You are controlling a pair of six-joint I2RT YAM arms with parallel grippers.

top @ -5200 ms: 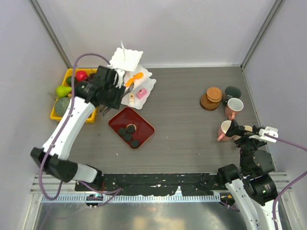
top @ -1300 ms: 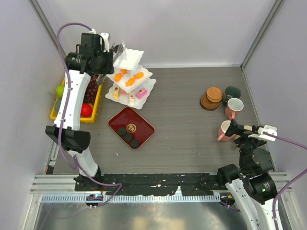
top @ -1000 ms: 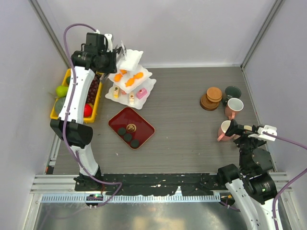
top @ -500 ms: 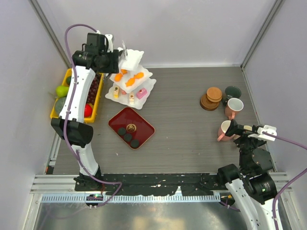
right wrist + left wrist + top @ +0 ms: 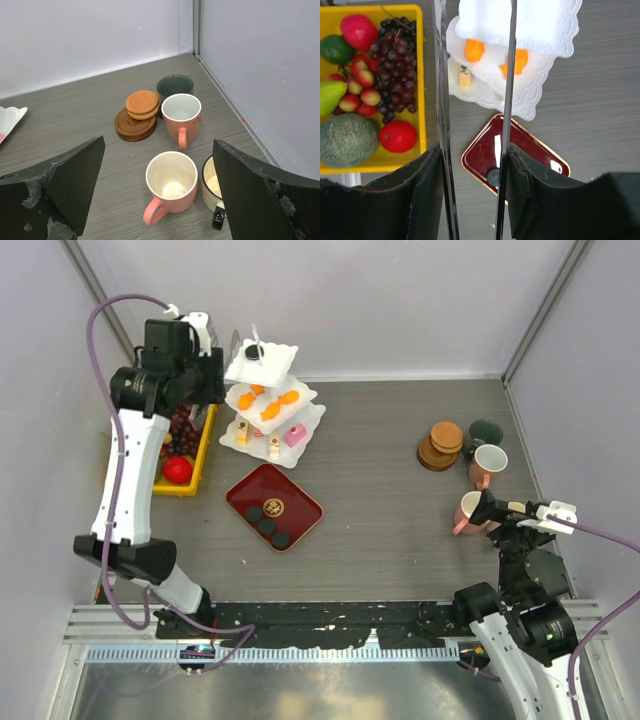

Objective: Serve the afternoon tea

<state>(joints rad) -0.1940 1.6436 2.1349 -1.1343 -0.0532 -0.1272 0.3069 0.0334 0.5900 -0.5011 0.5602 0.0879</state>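
The white three-tier stand point(image 5: 285, 390) stands at the back left, with one black round pastry point(image 5: 253, 354) on its top tier, orange pastries point(image 5: 270, 405) on the middle tier and pink and cream pastries point(image 5: 294, 434) at the bottom. My left gripper point(image 5: 205, 375) is raised left of the stand, shut on the metal tongs point(image 5: 440, 100); nothing shows between their blades. Several black pastries point(image 5: 268, 518) lie on a dark red tray point(image 5: 305, 502). My right gripper point(image 5: 515, 512) hangs open over a pink mug point(image 5: 172, 185) and a beige mug point(image 5: 215, 185).
A second pink mug point(image 5: 181, 115), a dark green mug point(image 5: 175, 86) and stacked brown coasters point(image 5: 137, 112) stand at the right back. The yellow fruit tray point(image 5: 421, 75) lies left of the stand, against the left wall. Side walls close in both sides.
My left gripper with the tongs has drawn back to the left from over the stand's top tier, where a black pastry now shows. The right arm has not moved.
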